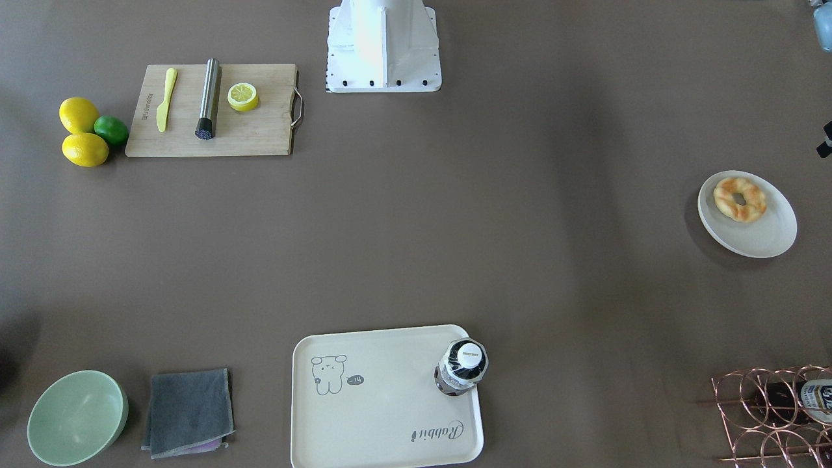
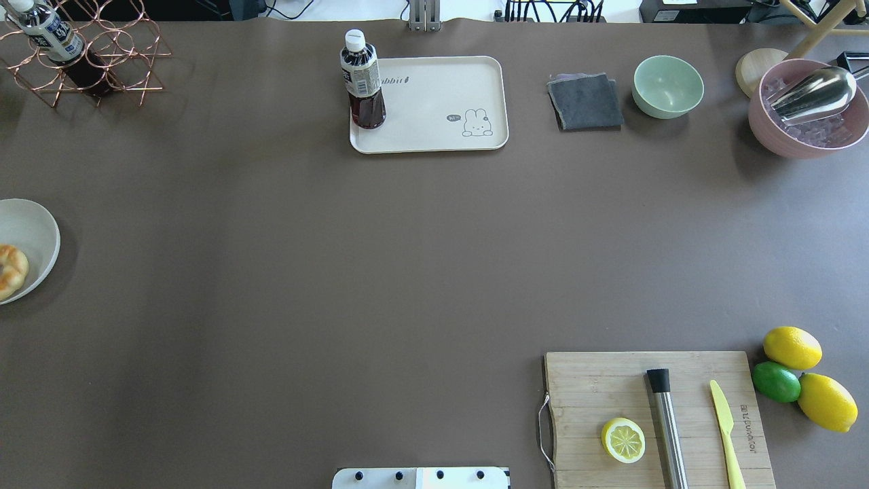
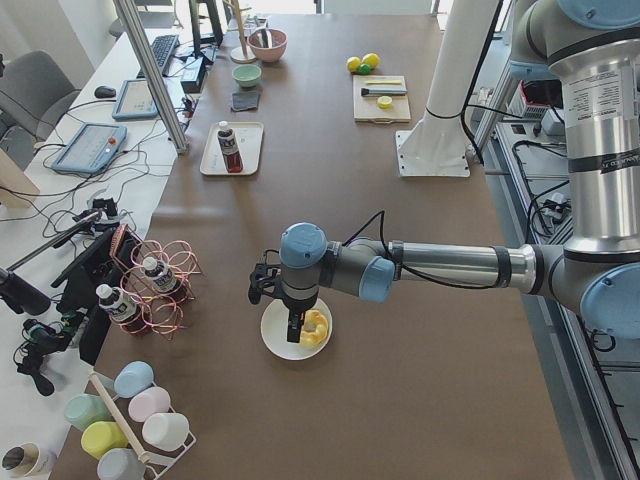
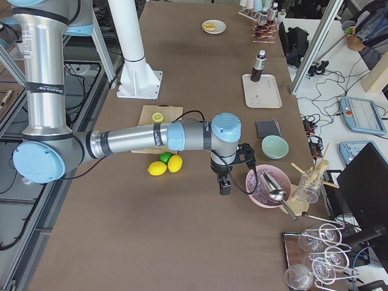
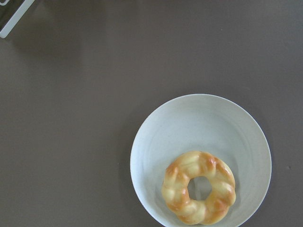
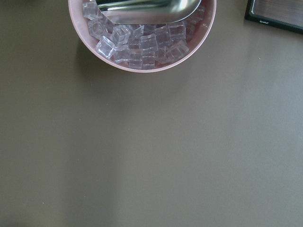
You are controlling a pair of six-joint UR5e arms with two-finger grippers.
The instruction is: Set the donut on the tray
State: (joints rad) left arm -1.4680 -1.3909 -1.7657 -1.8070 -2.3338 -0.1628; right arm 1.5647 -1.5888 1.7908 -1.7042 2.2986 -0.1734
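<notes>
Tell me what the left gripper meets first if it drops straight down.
Probably the donut or the plate right beside it; the left gripper hangs over both, and depth is unclear.

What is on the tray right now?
A bottle stands upright near one corner of the tray; the patch under its base is hidden. The donut lies on the plate, not the tray.
</notes>
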